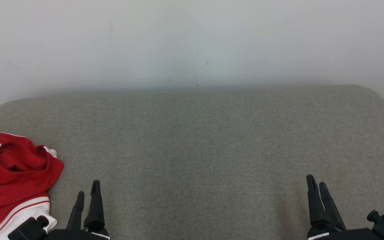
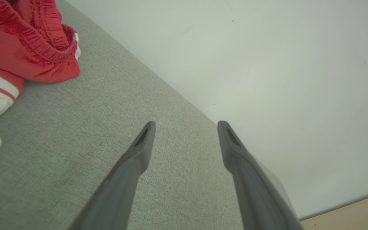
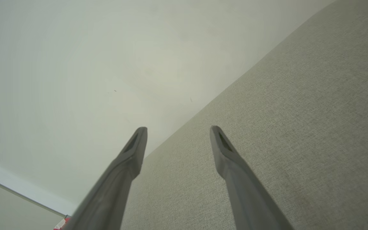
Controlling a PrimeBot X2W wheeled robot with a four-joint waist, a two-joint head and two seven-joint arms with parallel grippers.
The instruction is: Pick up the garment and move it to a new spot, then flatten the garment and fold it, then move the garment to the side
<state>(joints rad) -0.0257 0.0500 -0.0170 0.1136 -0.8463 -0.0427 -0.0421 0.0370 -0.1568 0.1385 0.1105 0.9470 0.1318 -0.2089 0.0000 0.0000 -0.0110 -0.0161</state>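
- The crumpled red garment with white stripes [image 1: 12,173] lies in a heap at the near left end of the grey cloth-covered surface [image 1: 205,150].
- The left hand [image 1: 88,188] is just to the right of the garment and not touching it. Its two dark fingers are spread apart with nothing between them [image 2: 186,123].
- The right hand [image 1: 316,180] is far across at the near right side. Its fingers are also spread apart and hold nothing [image 3: 178,128].
- A plain white wall [image 1: 192,40] stands behind the surface.
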